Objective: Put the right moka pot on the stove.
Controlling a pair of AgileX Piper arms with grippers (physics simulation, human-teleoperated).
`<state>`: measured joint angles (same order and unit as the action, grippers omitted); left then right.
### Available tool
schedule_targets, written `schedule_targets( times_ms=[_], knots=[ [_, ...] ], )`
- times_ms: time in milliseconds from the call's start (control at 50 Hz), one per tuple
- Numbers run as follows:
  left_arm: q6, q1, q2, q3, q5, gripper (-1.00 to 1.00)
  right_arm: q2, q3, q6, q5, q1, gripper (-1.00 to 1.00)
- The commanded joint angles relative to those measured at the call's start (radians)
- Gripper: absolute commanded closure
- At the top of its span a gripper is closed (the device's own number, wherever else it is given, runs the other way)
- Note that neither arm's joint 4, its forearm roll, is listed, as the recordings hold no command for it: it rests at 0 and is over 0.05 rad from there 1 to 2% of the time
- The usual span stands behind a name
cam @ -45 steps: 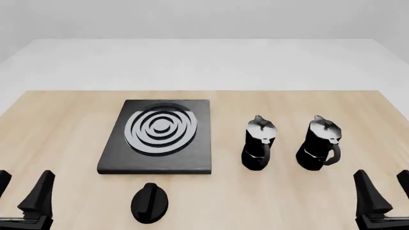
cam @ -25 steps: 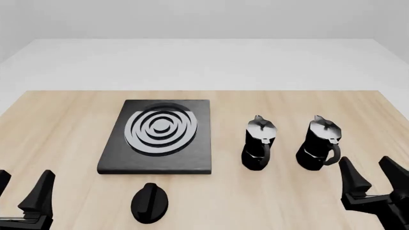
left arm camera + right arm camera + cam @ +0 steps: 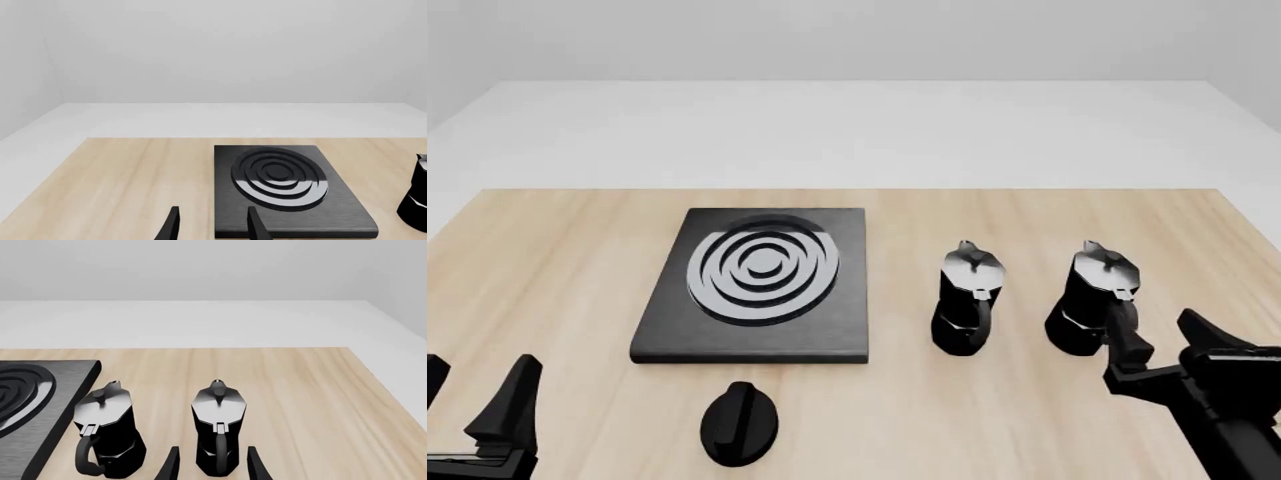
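The right moka pot (image 3: pixel 1094 298) stands upright on the table at the right, its looped handle toward me; it also shows in the right wrist view (image 3: pixel 219 427). My right gripper (image 3: pixel 1165 342) is open and empty, just in front of that pot; in the right wrist view its fingertips (image 3: pixel 252 464) straddle the pot's base without touching. The stove (image 3: pixel 761 282) lies flat at centre left and shows in the left wrist view (image 3: pixel 283 184). My left gripper (image 3: pixel 474 392) is open and empty near the table's front left corner.
A second, near-identical moka pot (image 3: pixel 968 300) stands between the stove and the right pot, also in the right wrist view (image 3: pixel 107 430). A small black oval knob (image 3: pixel 741 423) lies in front of the stove. The table's right edge (image 3: pixel 1257 235) is close to the right pot.
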<state>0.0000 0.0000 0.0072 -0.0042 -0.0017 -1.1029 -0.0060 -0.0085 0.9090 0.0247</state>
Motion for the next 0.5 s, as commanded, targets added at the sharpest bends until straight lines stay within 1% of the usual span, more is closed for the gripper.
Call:
schedule_targets(
  times_ms=[20,40,200,300,500],
  knots=[
    [0.000,0.000,0.000,0.000,0.000,-1.00,-0.201,-0.014,-0.007,0.163,0.002,-1.00],
    [0.000,0.000,0.000,0.000,0.000,-1.00,-0.278,-0.048,-0.017,0.197,0.001,-1.00],
    [0.000,0.000,0.000,0.000,0.000,-1.00,-0.346,-0.074,-0.026,0.229,-0.004,-1.00],
    [0.000,0.000,0.000,0.000,0.000,-1.00,-0.367,-0.090,-0.028,0.230,-0.002,-1.00],
    [0.000,0.000,0.000,0.000,0.000,-1.00,-0.452,-0.112,-0.036,0.273,0.009,-1.00]
  ],
)
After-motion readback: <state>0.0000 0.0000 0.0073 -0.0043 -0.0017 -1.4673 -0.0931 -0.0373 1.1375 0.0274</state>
